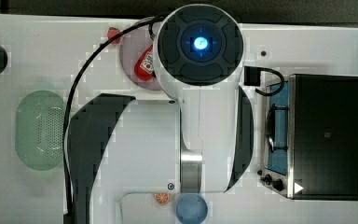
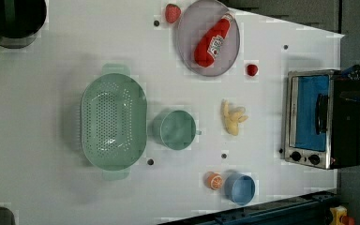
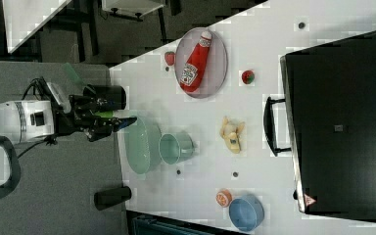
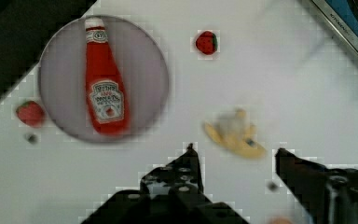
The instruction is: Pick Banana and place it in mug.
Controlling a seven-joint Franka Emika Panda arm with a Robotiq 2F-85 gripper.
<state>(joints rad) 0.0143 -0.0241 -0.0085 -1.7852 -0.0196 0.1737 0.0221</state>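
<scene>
The peeled yellow banana [image 2: 233, 120] lies on the white table, between the mug and the toaster oven. It is also in the right view [image 3: 232, 134]. The green mug [image 2: 173, 130] stands upright beside the colander, its mouth empty. My gripper [image 4: 234, 149] is open, its two black fingers spread wide with nothing between them. In the wrist view the banana [image 4: 235, 135] lies on the table beyond the fingertips, apart from them. In the right view the gripper [image 3: 123, 122] shows at the colander's rim, left of the mug [image 3: 175, 148].
A green colander [image 2: 114, 121] sits by the mug. A grey plate [image 2: 229, 56] carries a ketchup bottle [image 2: 212, 41], with strawberries [image 2: 172, 12] nearby. The toaster oven [image 2: 323, 119] stands at the left view's right. A blue bowl [image 2: 240, 188] and an orange slice [image 2: 213, 180] lie near the table's edge.
</scene>
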